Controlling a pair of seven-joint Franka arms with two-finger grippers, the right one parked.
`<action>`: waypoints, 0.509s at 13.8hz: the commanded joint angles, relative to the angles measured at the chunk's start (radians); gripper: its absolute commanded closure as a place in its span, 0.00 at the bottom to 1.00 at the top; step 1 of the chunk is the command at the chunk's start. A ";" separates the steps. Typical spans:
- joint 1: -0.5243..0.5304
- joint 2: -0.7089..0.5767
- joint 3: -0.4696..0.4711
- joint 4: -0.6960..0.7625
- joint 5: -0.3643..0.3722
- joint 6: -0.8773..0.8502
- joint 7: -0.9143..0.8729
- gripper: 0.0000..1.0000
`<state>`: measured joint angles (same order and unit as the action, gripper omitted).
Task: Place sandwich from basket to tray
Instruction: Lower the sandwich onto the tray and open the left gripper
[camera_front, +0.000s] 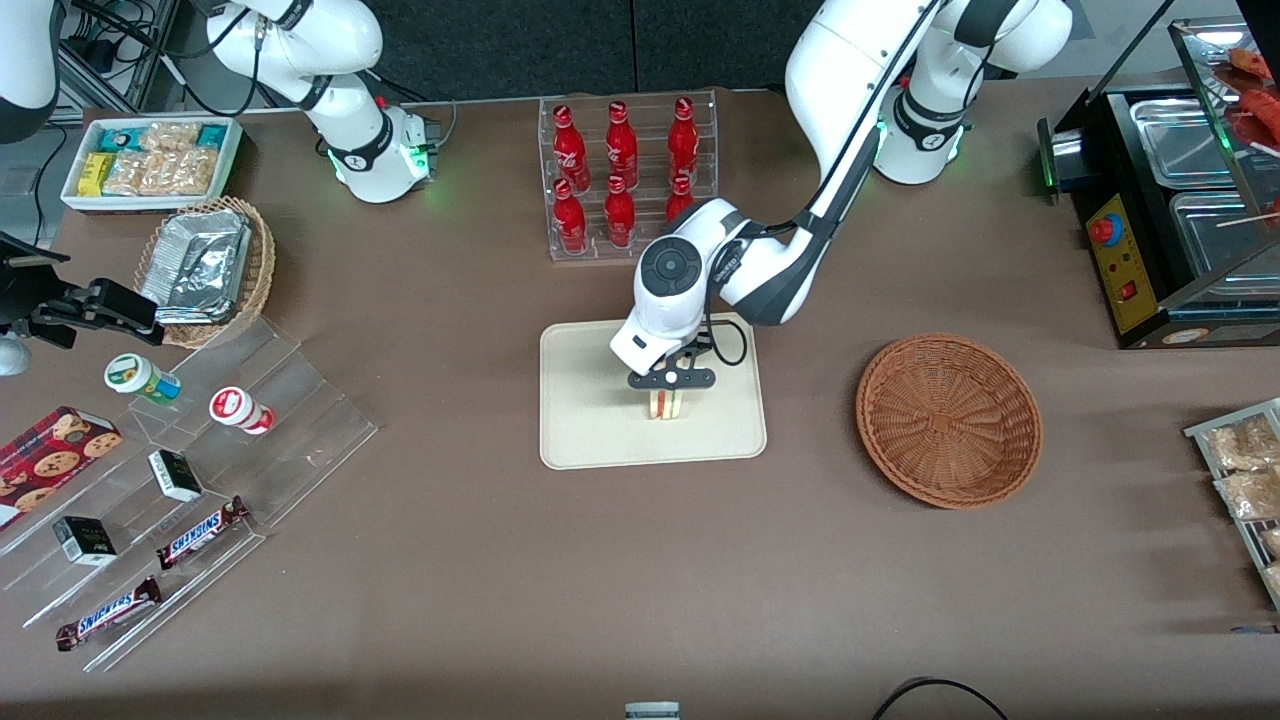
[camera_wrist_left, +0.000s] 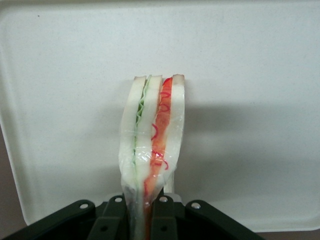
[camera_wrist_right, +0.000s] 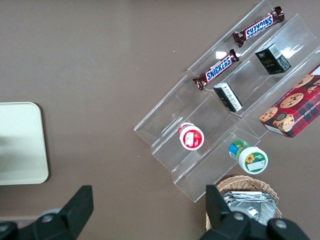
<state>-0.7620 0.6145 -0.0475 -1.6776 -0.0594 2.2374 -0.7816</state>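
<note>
White arm, black gripper (camera_front: 668, 389), screws

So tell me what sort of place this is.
Probably a mock snack counter: a rack of red soda bottles, Snickers bars on clear steps, a food warmer. The gripper holds the sandwich over the tray.

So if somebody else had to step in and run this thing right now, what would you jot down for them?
Gripper: over the tray, shut on the sandwich, which it holds by one edge with the layers on end.
Sandwich: above the tray's surface; whether it touches is unclear.
Basket: empty, beside the tray toward the working arm's end of the table.
Done: sandwich taken out of the basket and carried over the tray.
Left: set it down, open the fingers, lift the arm away.
</note>
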 joint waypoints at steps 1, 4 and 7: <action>-0.016 0.027 0.012 0.033 -0.010 0.007 -0.007 1.00; -0.020 0.039 0.012 0.035 -0.010 0.016 -0.011 0.80; -0.020 0.044 0.012 0.044 -0.011 0.014 -0.018 0.00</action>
<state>-0.7653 0.6397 -0.0474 -1.6664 -0.0594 2.2509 -0.7819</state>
